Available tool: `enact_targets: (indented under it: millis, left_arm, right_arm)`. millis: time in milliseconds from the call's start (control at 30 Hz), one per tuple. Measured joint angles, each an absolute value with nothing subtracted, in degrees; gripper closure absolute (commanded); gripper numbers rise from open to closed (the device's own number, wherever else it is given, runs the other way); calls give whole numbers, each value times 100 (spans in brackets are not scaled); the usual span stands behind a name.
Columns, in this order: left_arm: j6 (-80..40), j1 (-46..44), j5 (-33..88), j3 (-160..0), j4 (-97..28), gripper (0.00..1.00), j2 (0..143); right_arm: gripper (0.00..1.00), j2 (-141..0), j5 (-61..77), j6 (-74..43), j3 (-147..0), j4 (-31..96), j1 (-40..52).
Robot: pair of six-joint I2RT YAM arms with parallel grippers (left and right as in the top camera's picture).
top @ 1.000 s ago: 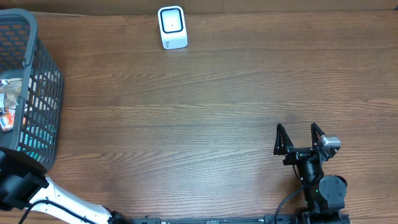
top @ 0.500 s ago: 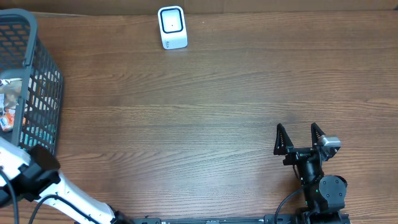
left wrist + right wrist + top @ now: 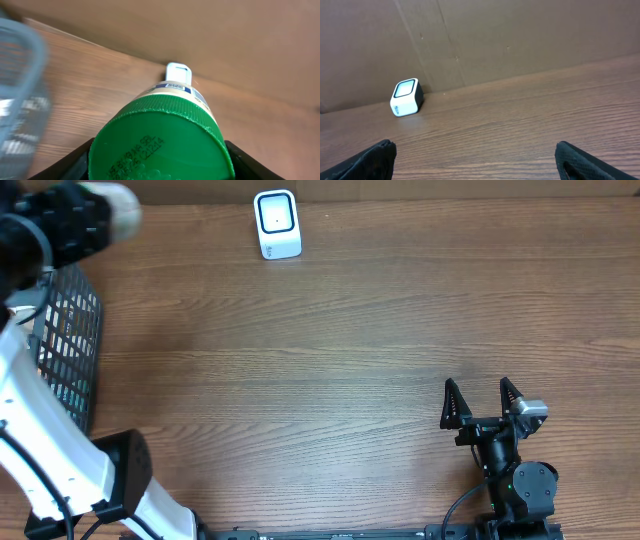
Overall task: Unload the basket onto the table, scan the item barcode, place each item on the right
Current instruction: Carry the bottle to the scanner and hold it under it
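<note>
A wooden table (image 3: 330, 360) with a brown, lengthwise grain fills the overhead view. At its far edge, left of the middle, a small white barcode scanner (image 3: 277, 224) stands directly on the wood with its pale, dark-framed window on its upper face. A plain brown board (image 3: 520, 35) rises just behind it along that far edge. On the left end of the table sits a grey plastic mesh basket (image 3: 72, 340), partly covered from above and cut off by the picture's edge. Scanner and basket are well apart, with bare wood between them.
</note>
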State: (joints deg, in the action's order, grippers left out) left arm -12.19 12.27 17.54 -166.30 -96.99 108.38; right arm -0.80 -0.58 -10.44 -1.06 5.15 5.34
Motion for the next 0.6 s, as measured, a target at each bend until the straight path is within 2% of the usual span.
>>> enact_targets:
  millis: [300, 600]
  left_arm:
    - [-1205, -287, 1396, -15377, -9697, 58, 10960]
    - [-1236, -1125, 976, -13714, -9393, 62, 11441]
  right_arm:
    - [0, -80, -60, -1041, -106, 517, 534]
    - [0, -78, -60, -1046, -106, 513, 534]
